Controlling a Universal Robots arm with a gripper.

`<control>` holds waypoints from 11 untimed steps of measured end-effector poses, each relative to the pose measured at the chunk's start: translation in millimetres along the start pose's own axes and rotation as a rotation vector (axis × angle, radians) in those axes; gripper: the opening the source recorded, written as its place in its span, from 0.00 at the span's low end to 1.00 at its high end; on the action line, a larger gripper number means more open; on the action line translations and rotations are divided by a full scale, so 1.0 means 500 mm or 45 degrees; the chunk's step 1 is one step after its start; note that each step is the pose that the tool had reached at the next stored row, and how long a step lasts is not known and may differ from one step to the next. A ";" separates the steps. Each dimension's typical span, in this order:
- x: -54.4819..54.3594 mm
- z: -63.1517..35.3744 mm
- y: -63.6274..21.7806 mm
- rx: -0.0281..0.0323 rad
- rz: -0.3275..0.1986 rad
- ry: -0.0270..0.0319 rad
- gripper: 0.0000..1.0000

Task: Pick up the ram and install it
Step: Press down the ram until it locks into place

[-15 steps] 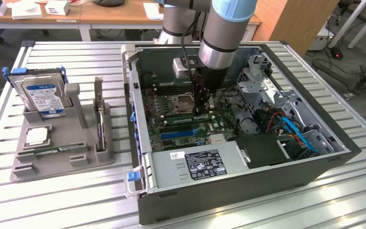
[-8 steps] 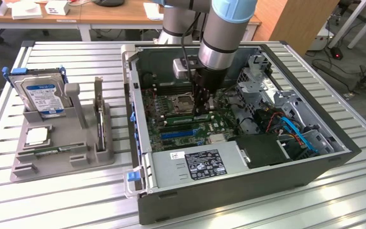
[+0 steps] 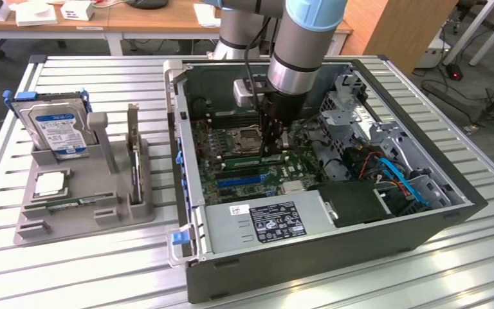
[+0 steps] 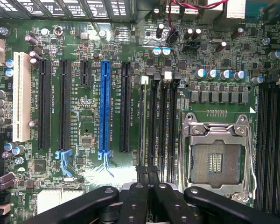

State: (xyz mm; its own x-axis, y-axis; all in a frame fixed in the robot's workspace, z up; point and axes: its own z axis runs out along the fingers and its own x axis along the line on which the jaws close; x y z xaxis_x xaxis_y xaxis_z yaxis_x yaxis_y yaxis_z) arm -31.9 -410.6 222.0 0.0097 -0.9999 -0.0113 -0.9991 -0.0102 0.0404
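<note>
Claw (image 4: pixel 148 186) closed empty against the top of the ram (image 4: pixel 143 135), pressing it into a memory slot just beside the processor socket (image 4: pixel 216 158); seating looks underway, needing firm straight pressure.

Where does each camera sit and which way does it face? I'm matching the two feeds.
Exterior view: off the arm, raised, looking down at the open computer case on the slatted table; the arm and end effector reach into it.
Wrist view: on the wrist, facing the motherboard; the shut end effector shows.
Shared: the motherboard, the empty CPU socket and the end effector.
</note>
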 end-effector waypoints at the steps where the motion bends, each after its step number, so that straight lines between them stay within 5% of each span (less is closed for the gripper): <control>1: 0.000 0.000 0.000 0.0000 0.000 -0.0002 0.09; 11: 0.000 -0.017 0.000 0.0002 0.000 -0.0007 0.09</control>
State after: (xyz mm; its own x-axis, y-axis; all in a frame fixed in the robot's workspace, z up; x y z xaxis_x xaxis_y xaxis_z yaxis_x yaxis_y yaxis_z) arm -31.5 -410.5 230.6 0.0097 -0.9999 -0.0119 -0.9991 -0.0102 0.0402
